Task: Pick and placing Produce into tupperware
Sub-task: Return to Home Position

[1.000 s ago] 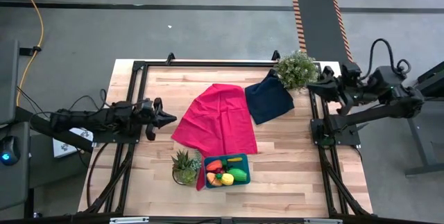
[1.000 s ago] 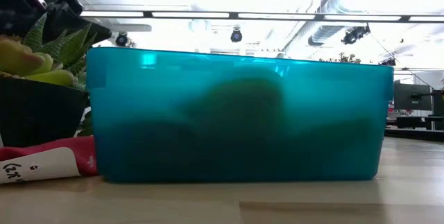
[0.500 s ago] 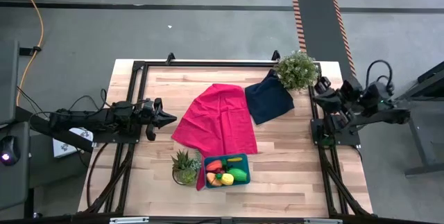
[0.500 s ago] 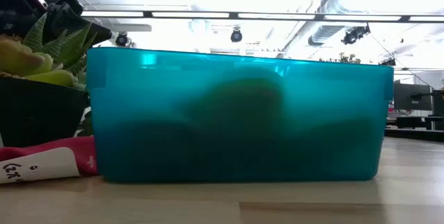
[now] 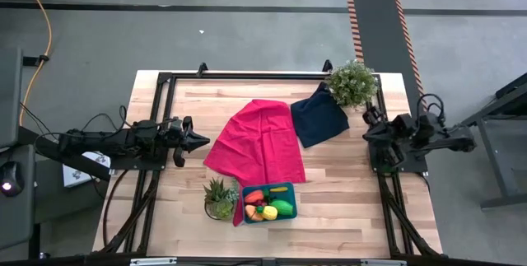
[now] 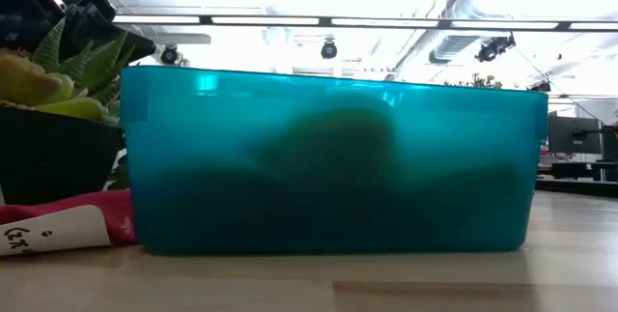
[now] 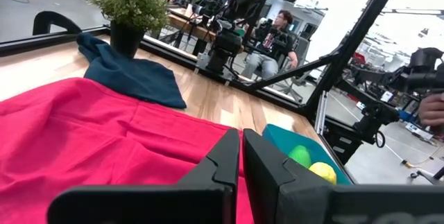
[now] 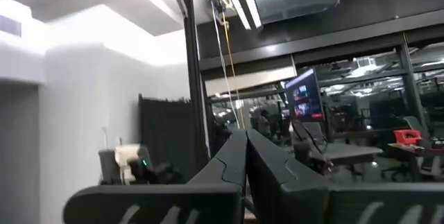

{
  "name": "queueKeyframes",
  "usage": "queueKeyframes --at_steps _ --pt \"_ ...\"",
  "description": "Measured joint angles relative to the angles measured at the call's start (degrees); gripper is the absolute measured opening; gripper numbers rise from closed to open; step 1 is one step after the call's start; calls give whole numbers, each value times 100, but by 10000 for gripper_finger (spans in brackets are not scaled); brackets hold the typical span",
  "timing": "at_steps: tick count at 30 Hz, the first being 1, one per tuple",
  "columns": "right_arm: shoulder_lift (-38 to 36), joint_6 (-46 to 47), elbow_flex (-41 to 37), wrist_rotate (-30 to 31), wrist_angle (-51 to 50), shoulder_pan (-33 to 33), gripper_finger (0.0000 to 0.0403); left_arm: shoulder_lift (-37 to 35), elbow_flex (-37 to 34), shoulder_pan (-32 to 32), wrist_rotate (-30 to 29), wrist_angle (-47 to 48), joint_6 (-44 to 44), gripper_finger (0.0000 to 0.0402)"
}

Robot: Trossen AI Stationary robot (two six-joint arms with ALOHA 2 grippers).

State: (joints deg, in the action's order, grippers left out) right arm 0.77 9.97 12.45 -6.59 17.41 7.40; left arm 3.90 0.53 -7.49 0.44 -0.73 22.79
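Left end effector point(image 5: 200, 140): clenched on nothing, held at the left edge of the desk point(image 5: 346, 192), left of centre in the high view.
Right end effector point(image 5: 368, 123): clenched, empty, at the desk's right edge, just below the leafy potted plant point(image 5: 352, 83).
Tupperware point(image 6: 328, 167): lower centre of the high view, beside a succulent pot point(image 5: 219, 198), touching the red cloth point(image 5: 259, 142).
Produce: carrot point(image 5: 254, 196), green oval point(image 5: 282, 207), yellow piece point(image 5: 269, 212) and thin yellow stick point(image 5: 278, 189) are seen inside the tupperware.

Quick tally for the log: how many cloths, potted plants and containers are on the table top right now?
Cloths: 2 (red cloth, navy cloth)
Potted plants: 2 (bushy plant, succulent)
Containers: 1 (teal tupperware, with produce inside)
Total: 5
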Motion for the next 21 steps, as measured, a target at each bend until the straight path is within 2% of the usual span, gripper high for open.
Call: queueKeyframes --at_steps 8,13,21 --pt "25 -381 -622 -33 754 -102 0 0 1 0 1 -5 1 10" --pt "25 -401 -975 -439 1451 -256 0 0 1 0 1 -5 2 10" --pt "27 -421 -1189 -680 1604 -599 0 0 1 0 1 -2 2 10"
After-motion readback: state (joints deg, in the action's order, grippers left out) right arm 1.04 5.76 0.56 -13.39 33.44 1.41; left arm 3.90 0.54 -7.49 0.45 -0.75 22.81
